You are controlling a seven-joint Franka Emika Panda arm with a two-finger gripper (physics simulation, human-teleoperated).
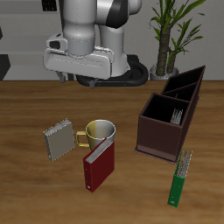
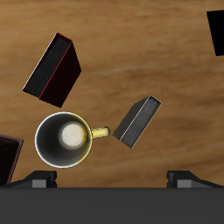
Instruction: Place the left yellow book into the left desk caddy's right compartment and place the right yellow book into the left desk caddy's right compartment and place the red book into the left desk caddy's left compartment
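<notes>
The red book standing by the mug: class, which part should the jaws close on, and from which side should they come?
Grip the red book across its thin width at the upper edge, coming from above. It stands upright, so covers face sideways. The mug stands close behind it, so keep the jaws toward the book's end farther from it.

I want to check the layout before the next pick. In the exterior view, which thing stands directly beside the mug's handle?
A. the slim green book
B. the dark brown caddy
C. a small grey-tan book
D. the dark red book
C: the mug has its yellow handle pointing toward the small grey-tan book, while the dark red book stands nearer the table's front edge.
</notes>
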